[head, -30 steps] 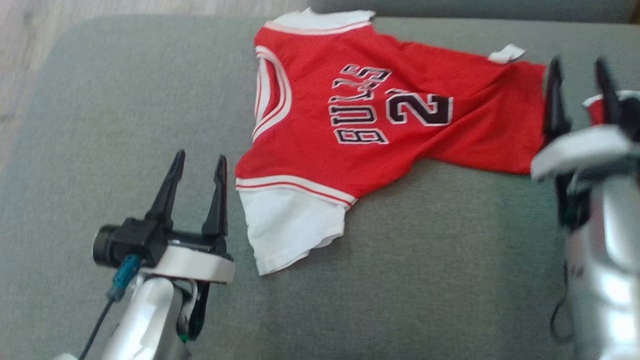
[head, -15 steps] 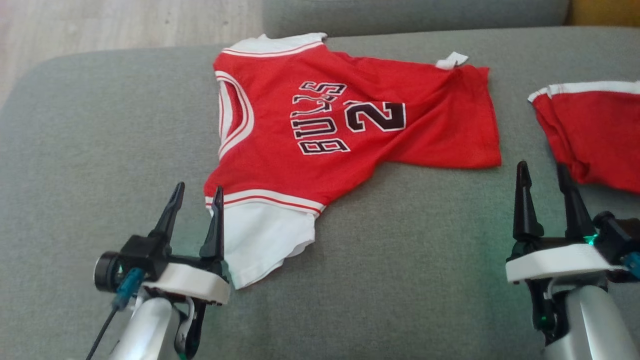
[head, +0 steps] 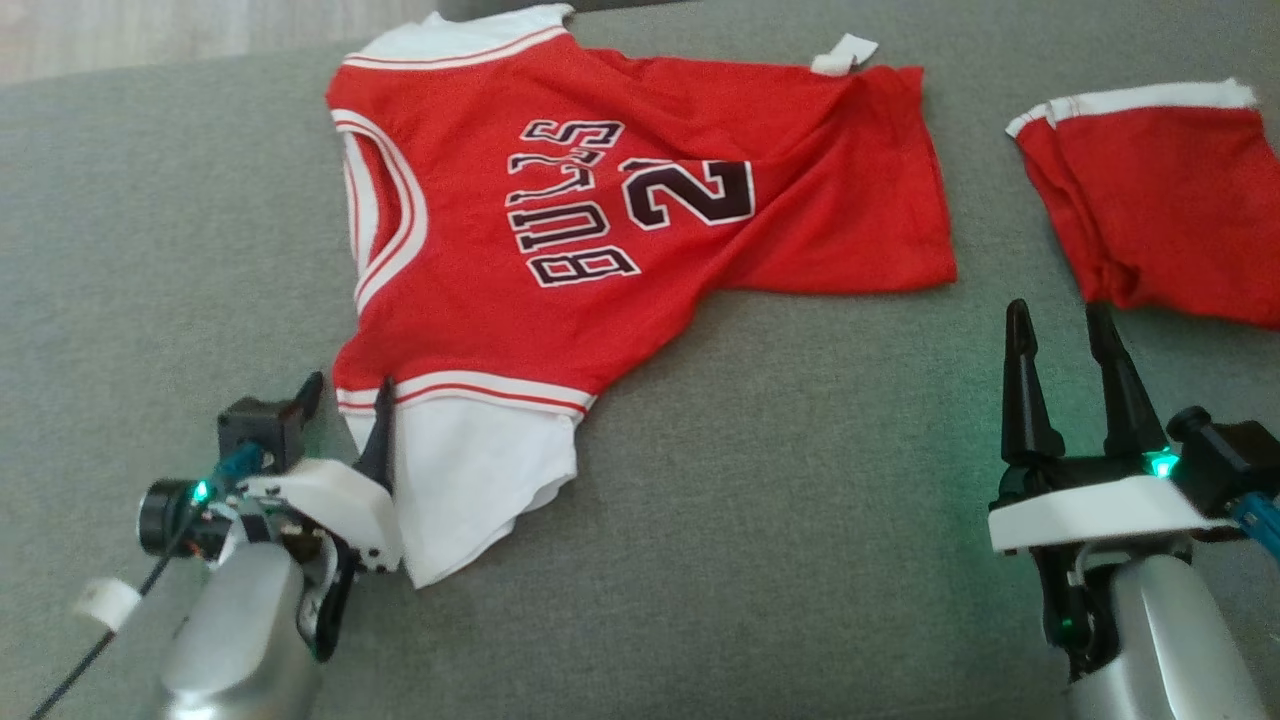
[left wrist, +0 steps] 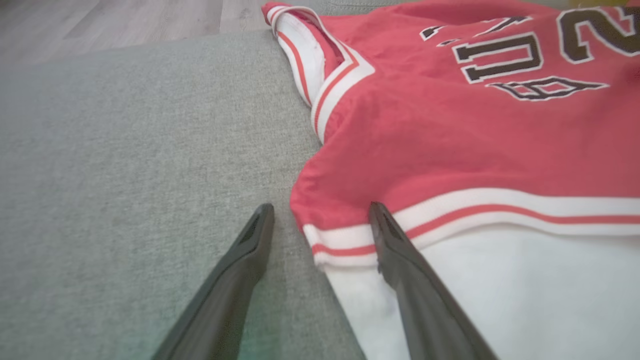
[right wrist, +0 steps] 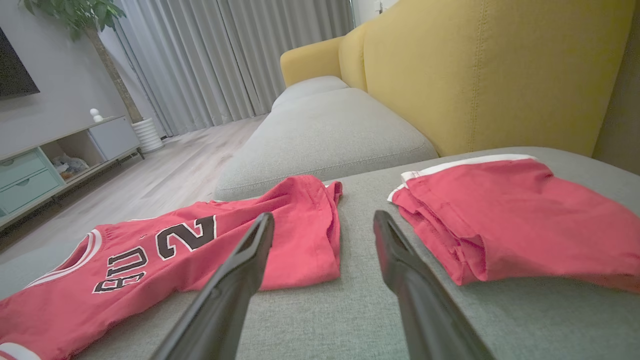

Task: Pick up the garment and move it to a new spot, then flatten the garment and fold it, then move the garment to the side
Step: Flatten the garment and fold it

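While the left gripper (head: 350, 385) and right gripper (head: 1056, 308) spread empty fingers, the second garment (head: 1160, 200) is cropped.

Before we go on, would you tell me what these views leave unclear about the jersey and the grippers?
Head view: the folded red garment runs past the right edge.
Left wrist view: whether the left gripper touches the jersey's near sleeve; its finger covers that spot.
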Tool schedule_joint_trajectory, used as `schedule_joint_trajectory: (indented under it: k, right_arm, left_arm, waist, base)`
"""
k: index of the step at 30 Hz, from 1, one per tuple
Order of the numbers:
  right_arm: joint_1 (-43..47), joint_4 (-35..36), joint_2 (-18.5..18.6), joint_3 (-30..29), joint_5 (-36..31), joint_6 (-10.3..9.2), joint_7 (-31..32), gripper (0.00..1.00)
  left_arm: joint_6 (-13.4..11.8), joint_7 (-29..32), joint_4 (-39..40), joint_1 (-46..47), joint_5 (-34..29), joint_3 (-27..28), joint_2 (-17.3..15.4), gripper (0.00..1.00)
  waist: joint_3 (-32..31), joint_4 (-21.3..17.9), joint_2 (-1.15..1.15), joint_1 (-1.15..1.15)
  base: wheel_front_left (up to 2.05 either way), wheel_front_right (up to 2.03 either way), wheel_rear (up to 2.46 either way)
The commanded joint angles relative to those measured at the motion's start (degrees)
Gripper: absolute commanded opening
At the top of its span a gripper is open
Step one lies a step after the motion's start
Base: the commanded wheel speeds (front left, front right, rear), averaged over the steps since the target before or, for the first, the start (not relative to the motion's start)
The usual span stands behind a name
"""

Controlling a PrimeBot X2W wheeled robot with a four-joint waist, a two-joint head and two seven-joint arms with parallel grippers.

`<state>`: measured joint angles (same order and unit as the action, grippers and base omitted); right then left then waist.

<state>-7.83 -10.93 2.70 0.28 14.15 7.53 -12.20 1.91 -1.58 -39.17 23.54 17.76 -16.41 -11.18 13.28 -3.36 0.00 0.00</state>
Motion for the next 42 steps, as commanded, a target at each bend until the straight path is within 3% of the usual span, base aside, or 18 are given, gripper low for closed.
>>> schedule_joint_trajectory:
  k: [1, 6, 7, 10, 20, 25, 27, 33, 42]
  right_arm:
    - [-1.97, 1.93, 0.19, 1.56, 0.43, -0.04, -0.93, 1.0]
    - [-2.35, 1.52, 0.19, 2.24, 0.74, -0.04, -1.38, 1.0]
    - [-2.48, 1.5, 0.18, 2.41, 0.8, -0.04, -1.44, 1.0]
    - [-2.73, 1.5, 0.18, 2.53, 1.08, -0.04, -1.63, 1.0]
    - [-3.36, 0.56, 0.18, 2.97, 0.89, -0.04, -1.52, 1.0]
    - [-4.13, 0.03, 0.18, 3.46, 0.49, -0.04, -0.69, 1.0]
    - [-4.35, -0.29, 0.18, 3.43, 0.47, -0.04, -0.55, 1.0]
    - [-4.78, -1.08, 0.18, 3.27, 0.67, -0.04, -0.6, 1.0]
    - [-3.37, -1.46, 0.18, 1.84, 0.64, -0.04, -1.17, 1.0]
  left_arm:
    - [-0.53, 0.42, 0.25, 2.74, 0.52, 2.27, -1.99, 1.0]
    - [-0.02, 2.61, -4.18, 4.94, 0.63, 1.84, -2.83, 1.0]
    - [0.52, 3.04, -4.84, 5.24, 0.64, 1.55, -3.06, 0.0]
    - [0.98, 1.73, -5.31, 6.66, 0.33, 1.34, -3.99, 0.0]
    - [-0.99, -5.81, -6.0, 14.94, -0.95, 2.68, -7.2, 0.0]
    - [-0.36, -8.88, -8.62, 19.95, -1.68, 2.24, -8.31, 0.0]
    - [0.14, -8.96, -10.26, 20.92, -1.82, 1.72, -8.15, 1.0]
    - [0.44, -11.72, -12.27, 21.63, -1.65, 1.33, -7.31, 1.0]
    - [-2.45, -13.39, 3.88, 11.79, -1.1, 5.26, -4.76, 1.0]
  waist:
    - [0.97, -0.97, 0.0, 0.0]
    - [1.93, -2.29, 0.0, 0.0]
    - [2.04, -2.6, 0.0, 0.0]
    - [2.22, -3.07, 0.0, 0.0]
    - [2.83, -2.89, 0.0, 0.0]
    - [3.8, -2.64, 0.0, 0.0]
    - [3.94, -2.5, 0.0, 0.0]
    - [3.38, -1.19, 0.0, 0.0]
    - [0.53, 3.13, 0.0, 0.0]
  base:
    - [0.0, 0.0, 0.0]
    - [0.0, 0.0, 0.0]
    - [0.0, 0.0, 0.0]
    - [0.0, 0.0, 0.0]
    - [0.0, 0.0, 0.0]
    - [0.0, 0.0, 0.0]
    - [0.0, 0.0, 0.0]
    - [0.0, 0.0, 0.0]
    - [0.0, 0.0, 0.0]
